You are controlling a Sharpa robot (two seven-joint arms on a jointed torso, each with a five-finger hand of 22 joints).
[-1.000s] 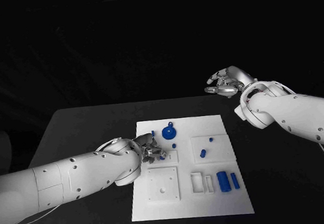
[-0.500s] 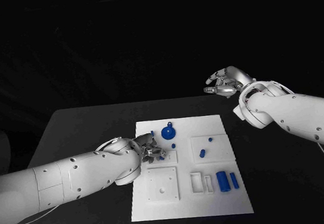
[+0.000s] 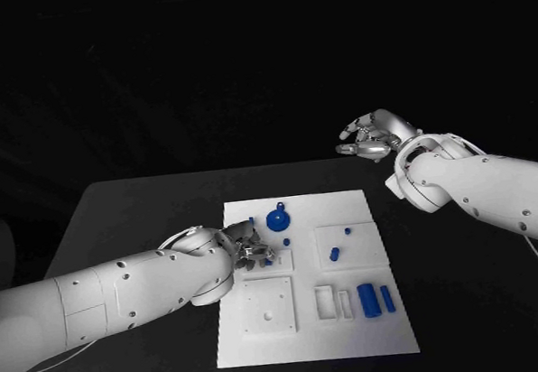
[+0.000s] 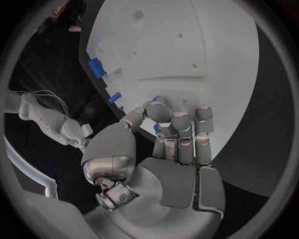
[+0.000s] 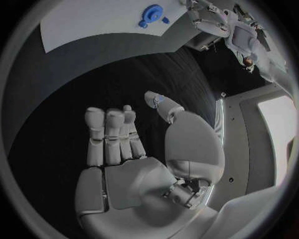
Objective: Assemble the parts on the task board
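Left hand (image 3: 250,247) at frame centre on white board (image 3: 366,343), fingers curled on small blue part (image 4: 156,128). Right hand (image 3: 371,138) upper right, raised, loosely curled, holding nothing.

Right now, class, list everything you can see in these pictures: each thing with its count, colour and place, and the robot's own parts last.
Table: one, black, under everything.
Board: one, white, mid-table, with raised square blocks and slots.
Round part: one, blue, at the board's far end.
Small parts: two, blue, mid-board, on the right arm's side.
Long parts: two, blue, side by side near the board's right edge.
Left hand: one, silver, fingers curled down at the board's left side, a bit of blue among them; whether it grips that I cannot tell.
Right hand: one, silver, raised beyond the table's far right, holding nothing.
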